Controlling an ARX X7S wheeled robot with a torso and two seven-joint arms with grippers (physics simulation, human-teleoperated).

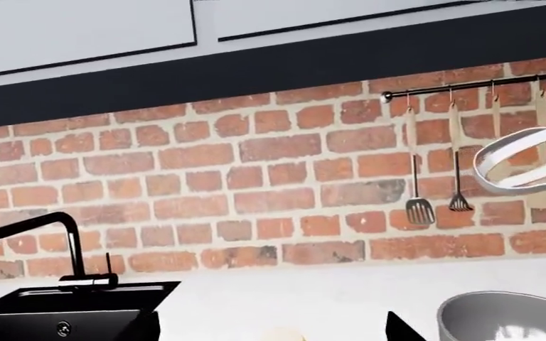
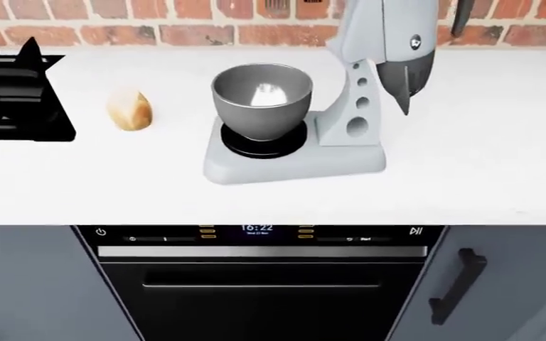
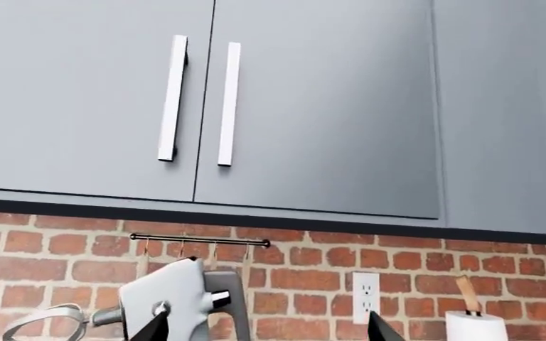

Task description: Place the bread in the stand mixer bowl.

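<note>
The bread [image 2: 129, 110], a small golden-tan loaf chunk, lies on the white counter left of the stand mixer bowl [image 2: 261, 99]. The bowl is deep and dark grey and sits on the light-grey mixer's base. My left arm shows at the upper left of the head view. In the left wrist view my left gripper [image 1: 273, 331] is open, its dark fingertips [image 1: 146, 327] wide apart. The top of the bread [image 1: 284, 336] peeks in between them, and the bowl's rim [image 1: 508, 312] is off to one side. My right gripper [image 3: 265, 329] is open and empty, facing the mixer's tilted head [image 3: 173, 298].
A black sink [image 2: 12, 92] with a black faucet [image 1: 36, 234] sits left of the bread. The mixer head [image 2: 387, 35] is tilted up, clear of the bowl, to its right. On the brick wall hang a utensil rail [image 1: 472, 85] and an outlet [image 3: 366, 288]. Grey cabinets [image 3: 197, 99] hang overhead. An oven [image 2: 259, 284] is below the counter.
</note>
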